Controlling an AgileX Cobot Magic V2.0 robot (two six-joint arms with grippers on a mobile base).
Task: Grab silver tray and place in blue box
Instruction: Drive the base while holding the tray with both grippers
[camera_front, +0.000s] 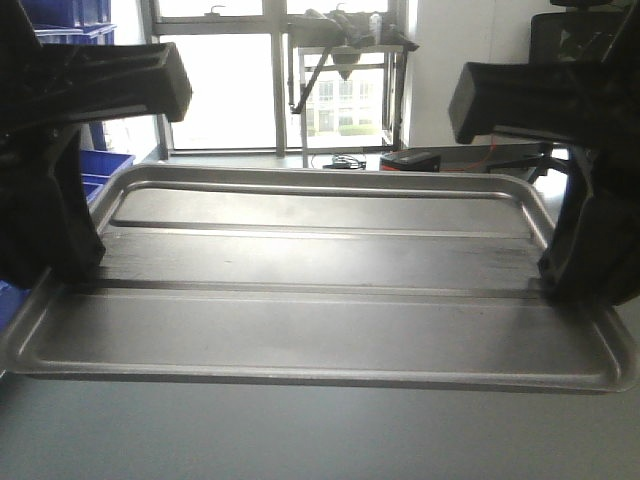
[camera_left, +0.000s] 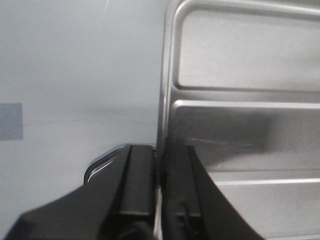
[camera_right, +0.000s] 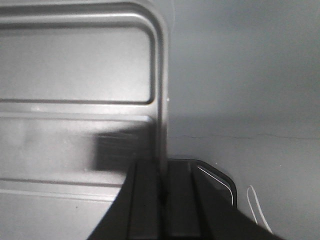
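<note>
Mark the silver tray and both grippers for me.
silver tray (camera_front: 320, 262): front view, middle of base panel.
left gripper (camera_left: 159, 152): left wrist view, between fingertips clamping the tray rim.
right gripper (camera_right: 163, 167): right wrist view, between fingertips clamping the rim.

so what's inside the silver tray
The silver tray holds nothing loose, only one finger each of left gripper and right gripper, clamping its rims. Floor under them is hidden.

The front view sits low and very close, facing the windows across the tray. The 2 wrist views look down along their fingers at opposite short rims; all 3 share that tray.
</note>
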